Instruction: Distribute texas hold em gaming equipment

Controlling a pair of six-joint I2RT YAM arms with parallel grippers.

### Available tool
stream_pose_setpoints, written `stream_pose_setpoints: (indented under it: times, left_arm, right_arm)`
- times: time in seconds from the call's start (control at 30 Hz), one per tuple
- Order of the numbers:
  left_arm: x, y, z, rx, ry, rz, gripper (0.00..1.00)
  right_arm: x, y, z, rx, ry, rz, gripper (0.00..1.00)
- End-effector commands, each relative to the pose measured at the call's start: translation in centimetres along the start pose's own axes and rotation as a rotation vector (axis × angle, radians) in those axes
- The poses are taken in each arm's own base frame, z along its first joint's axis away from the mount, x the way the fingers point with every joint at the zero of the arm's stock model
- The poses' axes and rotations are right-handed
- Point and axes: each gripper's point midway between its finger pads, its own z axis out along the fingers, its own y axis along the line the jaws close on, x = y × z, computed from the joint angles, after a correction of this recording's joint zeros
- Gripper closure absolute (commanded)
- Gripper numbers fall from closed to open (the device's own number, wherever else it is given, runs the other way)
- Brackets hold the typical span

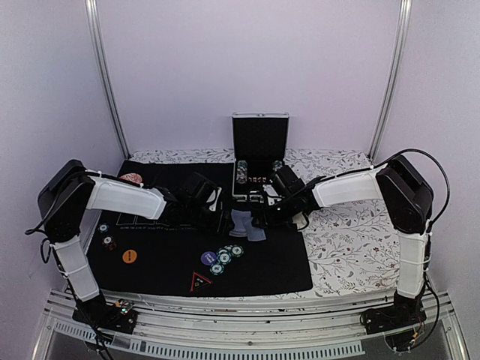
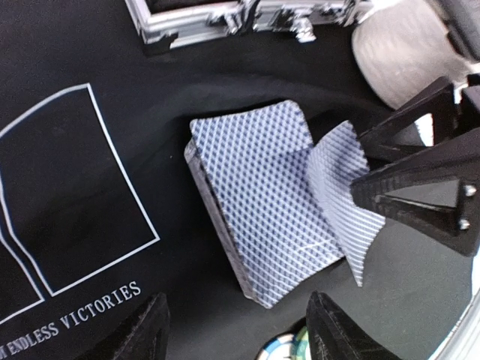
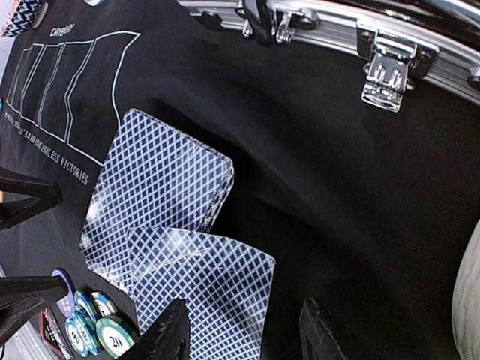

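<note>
A deck of blue-backed playing cards (image 1: 241, 222) lies on the black mat (image 1: 165, 270), in front of the open case. One card (image 2: 339, 193) has slid off the deck (image 2: 255, 196) toward the right arm, and its edge is tilted up. My right gripper (image 3: 246, 334) is open over that card (image 3: 206, 289); its left finger covers the card's corner and its right finger stands clear of it. My left gripper (image 2: 238, 330) is open just short of the deck's near corner and holds nothing. Green-and-white poker chips (image 1: 226, 257), a purple button (image 1: 208, 258) and an orange button (image 1: 130, 256) lie nearer the front.
An aluminium case (image 1: 259, 150) stands open at the back with chips in it; its latched rim (image 3: 382, 64) runs close behind the deck. A red triangle marker (image 1: 200, 281) and a few small chips (image 1: 107, 241) lie on the mat. A floral cloth (image 1: 352, 240) covers the table's right side.
</note>
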Motion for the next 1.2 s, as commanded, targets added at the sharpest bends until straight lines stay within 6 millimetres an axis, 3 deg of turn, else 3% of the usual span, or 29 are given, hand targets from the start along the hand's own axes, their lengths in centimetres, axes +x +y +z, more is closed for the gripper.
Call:
stream_pose_setpoints:
  times: [0.0,0.23,0.43,0.7,0.93,1.17]
  left_arm:
    - [-0.9,0.0,1.0,0.026,-0.008,-0.001,0.36]
    - [-0.3,0.0,2.2,0.028,0.023,0.002,0.38]
    - [-0.2,0.0,2.3,0.030,0.028,0.002,0.38]
    - [0.0,0.1,2.5,0.033,0.036,0.001,0.39]
    - [-0.5,0.0,1.8,0.029,0.025,0.008,0.39]
    - [-2.2,-0.3,-0.9,0.032,-0.034,0.026,0.38]
  right_arm:
    - [-0.7,0.3,0.6,-0.042,-0.003,0.003,0.48]
    - [-0.3,1.0,1.1,-0.105,0.015,-0.006,0.52]
    - [-0.6,1.6,0.9,-0.145,0.009,-0.003,0.66]
    - [-0.9,1.7,-0.3,-0.147,-0.007,-0.001,0.96]
    - [-1.1,2.1,-1.6,-0.152,-0.016,-0.005,0.98]
    - [-2.0,3.6,-4.5,-0.196,-0.058,-0.026,0.98]
